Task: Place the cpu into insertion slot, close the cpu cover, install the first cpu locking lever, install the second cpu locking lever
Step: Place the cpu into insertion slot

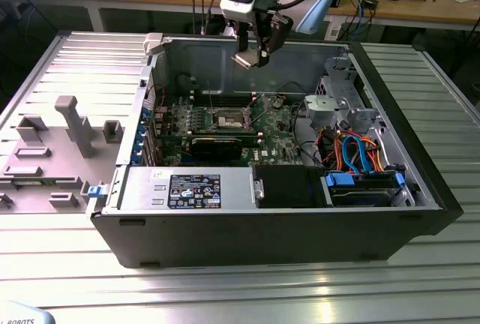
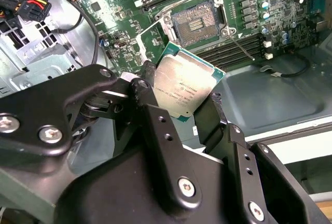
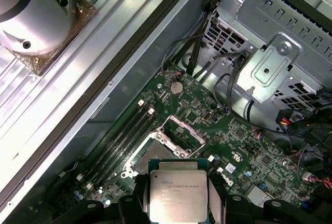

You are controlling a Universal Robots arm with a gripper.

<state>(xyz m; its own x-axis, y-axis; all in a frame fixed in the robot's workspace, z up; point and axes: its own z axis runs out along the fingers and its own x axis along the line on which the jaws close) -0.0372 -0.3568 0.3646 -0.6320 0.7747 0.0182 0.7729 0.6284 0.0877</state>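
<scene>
Gripper [image 1: 253, 55] clenched on the cpu [image 2: 185, 86], gripping two opposite edges, hovering above the open case [image 1: 262, 226]. The slot [image 2: 196, 23] lies uncovered on the motherboard [image 1: 279, 125], apart from the chip (in the first wrist view the cpu hides part of it).

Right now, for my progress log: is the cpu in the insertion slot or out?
Out. The tool holds the cpu in the air; the insertion slot lies bare.
</scene>
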